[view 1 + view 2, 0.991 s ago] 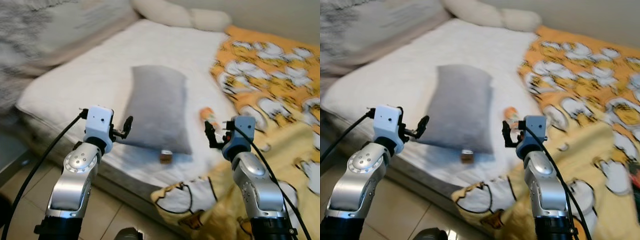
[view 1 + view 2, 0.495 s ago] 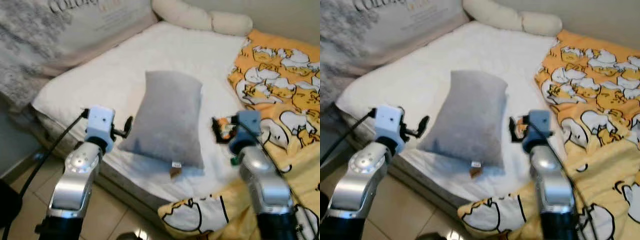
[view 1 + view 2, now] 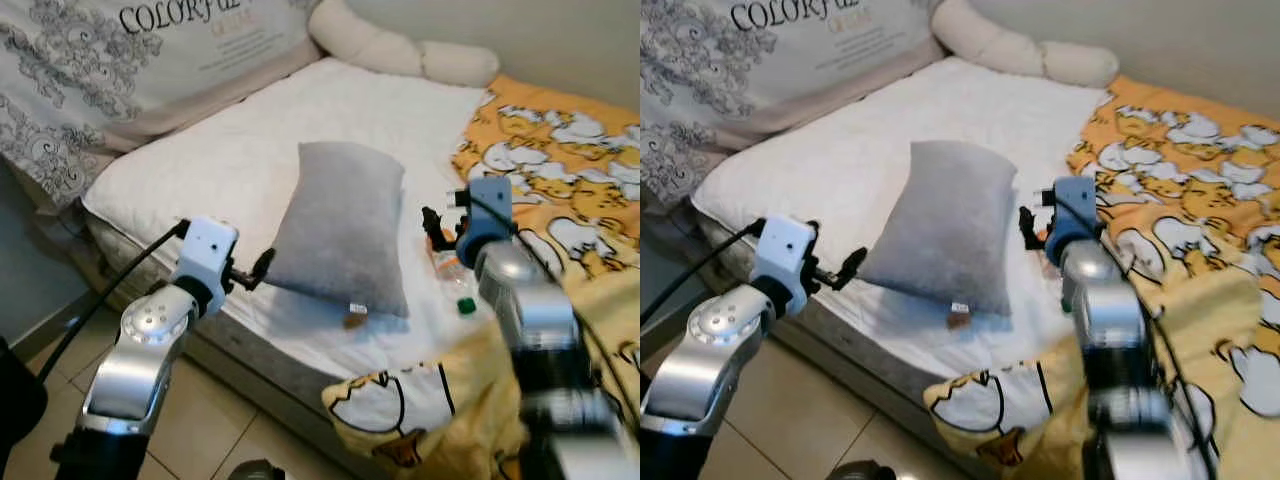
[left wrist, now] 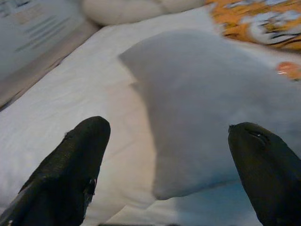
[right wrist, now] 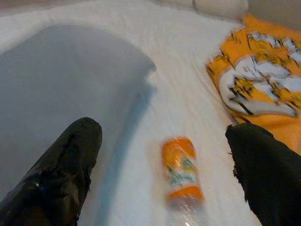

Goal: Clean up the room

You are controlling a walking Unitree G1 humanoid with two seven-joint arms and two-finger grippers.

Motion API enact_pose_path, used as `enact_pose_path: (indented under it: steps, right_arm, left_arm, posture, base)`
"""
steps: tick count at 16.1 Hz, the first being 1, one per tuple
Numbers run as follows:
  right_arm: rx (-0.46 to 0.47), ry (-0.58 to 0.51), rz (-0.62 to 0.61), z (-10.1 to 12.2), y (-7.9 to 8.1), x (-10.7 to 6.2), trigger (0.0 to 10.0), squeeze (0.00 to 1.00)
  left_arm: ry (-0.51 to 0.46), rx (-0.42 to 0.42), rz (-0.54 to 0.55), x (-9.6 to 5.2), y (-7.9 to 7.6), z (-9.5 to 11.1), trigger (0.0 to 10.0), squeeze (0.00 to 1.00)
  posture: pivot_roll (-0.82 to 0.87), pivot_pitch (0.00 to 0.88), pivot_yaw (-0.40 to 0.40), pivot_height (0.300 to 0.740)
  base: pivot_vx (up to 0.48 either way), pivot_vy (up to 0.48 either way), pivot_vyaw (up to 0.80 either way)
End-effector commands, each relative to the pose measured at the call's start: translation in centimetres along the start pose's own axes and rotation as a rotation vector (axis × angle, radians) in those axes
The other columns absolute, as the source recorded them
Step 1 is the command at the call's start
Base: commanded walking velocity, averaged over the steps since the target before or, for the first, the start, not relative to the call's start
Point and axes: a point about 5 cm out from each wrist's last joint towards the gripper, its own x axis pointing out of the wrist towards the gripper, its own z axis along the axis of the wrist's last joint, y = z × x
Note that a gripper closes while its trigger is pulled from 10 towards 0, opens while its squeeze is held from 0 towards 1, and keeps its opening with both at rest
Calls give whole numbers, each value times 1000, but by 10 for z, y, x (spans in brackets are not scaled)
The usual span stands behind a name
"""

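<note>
A grey pillow (image 3: 340, 225) lies on the white mattress (image 3: 200, 170). To its right a clear bottle (image 3: 450, 275) with an orange label and green cap lies on its side on the sheet; the right wrist view shows the bottle (image 5: 181, 169) too. My right gripper (image 3: 432, 225) hovers open just above and behind the bottle, between pillow and blanket. My left gripper (image 3: 262, 268) is open at the pillow's near left corner, and the pillow (image 4: 211, 108) sits between its fingers in the left wrist view.
An orange cartoon-print blanket (image 3: 560, 170) covers the bed's right side and drapes over the near edge. A cream bolster (image 3: 400, 50) lies at the head. A patterned grey cover (image 3: 120, 60) leans at back left. Tiled floor (image 3: 240, 420) runs along the bed.
The camera has shifted and the bed looks nearer and sharper. My right arm has stretched forward over the bottle. My left gripper now sits closer to the pillow's corner.
</note>
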Motion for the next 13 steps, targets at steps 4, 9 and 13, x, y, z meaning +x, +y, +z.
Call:
enact_pose_path:
  steps: [4, 9, 13]
  right_arm:
    - [-33, 128, -29, 7, -20, 28, 10000, 1000]
    - [-33, 187, -115, -1, -40, 31, 10000, 1000]
    - [8, 162, -105, -9, -36, 32, 10000, 1000]
  left_arm:
    - [27, 73, -189, 4, 1, 10, 10000, 0]
    - [55, 122, -318, 0, -5, 16, 10000, 0]
    - [55, 85, -298, -3, -16, 10, 10000, 0]
  posture:
    - [96, 0, -5, 740]
    - [125, 61, 9, 740]
    - [111, 35, 24, 740]
  base:
    - [0, 0, 0]
    - [0, 0, 0]
    - [0, 0, 0]
